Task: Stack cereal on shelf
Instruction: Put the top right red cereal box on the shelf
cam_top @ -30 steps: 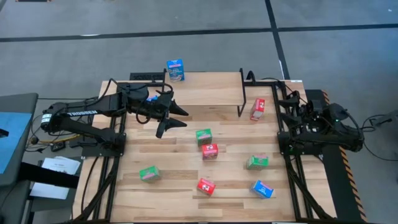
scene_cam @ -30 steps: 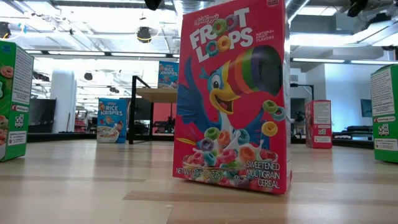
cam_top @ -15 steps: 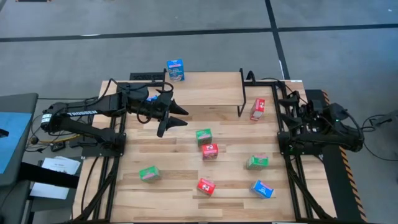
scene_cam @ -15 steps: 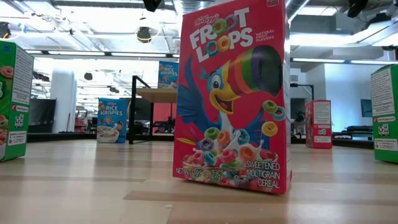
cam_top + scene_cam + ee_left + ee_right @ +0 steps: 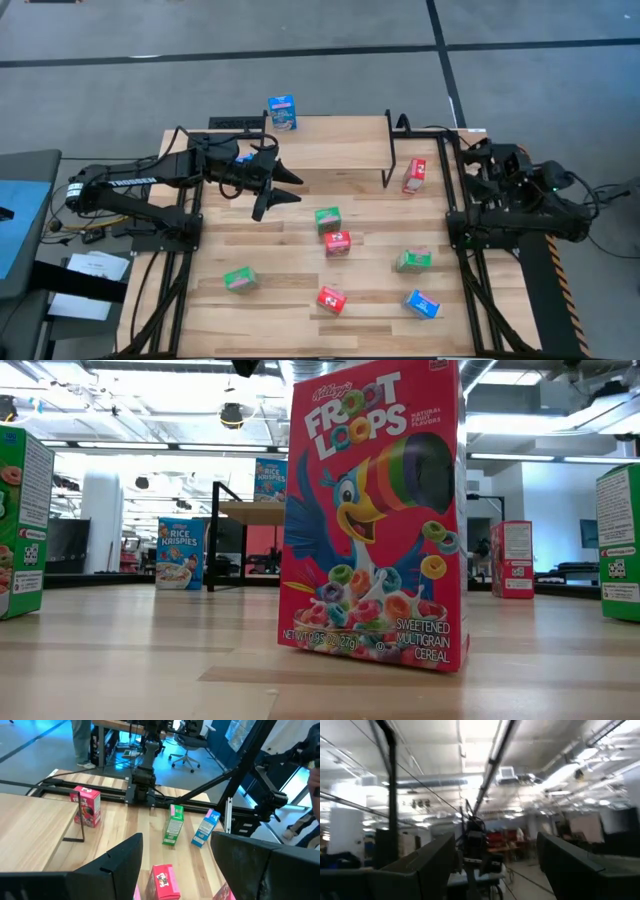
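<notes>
Just ahead of the left claw, whose fingers stand apart and empty, a green cereal box stands upright on the worktop. Farther off, the shelf carries one blue box; the right claw, open, is moving at the worktop's edge.

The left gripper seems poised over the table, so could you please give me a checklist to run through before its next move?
1. Left gripper open and empty: ok, nothing shows between its fingers.
2. Free room on the shelf: ok, only one blue box stands on it, at its left end.
3. Nearest green box apart from the red box: cannot tell, they stand very close.
4. Right gripper out of the way: ok, open, at the table's right edge.
5. Shelf's right leg clear: not ok, another red box stands beside it.
</notes>
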Tool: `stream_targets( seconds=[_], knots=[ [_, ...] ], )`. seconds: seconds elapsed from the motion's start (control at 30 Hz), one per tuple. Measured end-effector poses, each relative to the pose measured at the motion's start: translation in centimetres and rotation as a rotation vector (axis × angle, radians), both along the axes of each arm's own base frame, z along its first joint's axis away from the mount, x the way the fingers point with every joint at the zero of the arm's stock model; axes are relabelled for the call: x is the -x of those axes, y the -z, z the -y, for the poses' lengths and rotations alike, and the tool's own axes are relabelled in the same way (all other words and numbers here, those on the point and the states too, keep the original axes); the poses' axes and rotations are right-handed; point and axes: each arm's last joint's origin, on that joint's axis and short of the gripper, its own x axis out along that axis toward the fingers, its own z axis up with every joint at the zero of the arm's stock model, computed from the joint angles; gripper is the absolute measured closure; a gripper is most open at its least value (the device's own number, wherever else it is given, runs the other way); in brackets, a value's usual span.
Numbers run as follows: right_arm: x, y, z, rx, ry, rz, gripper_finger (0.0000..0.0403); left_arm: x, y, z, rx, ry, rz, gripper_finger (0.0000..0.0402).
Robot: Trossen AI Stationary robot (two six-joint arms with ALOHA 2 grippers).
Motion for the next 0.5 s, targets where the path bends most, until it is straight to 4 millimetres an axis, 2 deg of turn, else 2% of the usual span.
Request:
stream_targets(
  seconds=[0.27, 0.5],
  knots=[
    [-1.1, -2.3, 1.1, -0.191, 0.321, -0.29, 0.0097, 0.0, 0.0, 0.0, 0.001, 0.0, 0.0, 0.0178],
    [-1.8, -3.8, 1.4, -0.341, 0.369, -0.402, 0.0097, 0.0, 0.0, 0.0, -0.011, 0.002, -0.003, 0.0178]
  ],
)
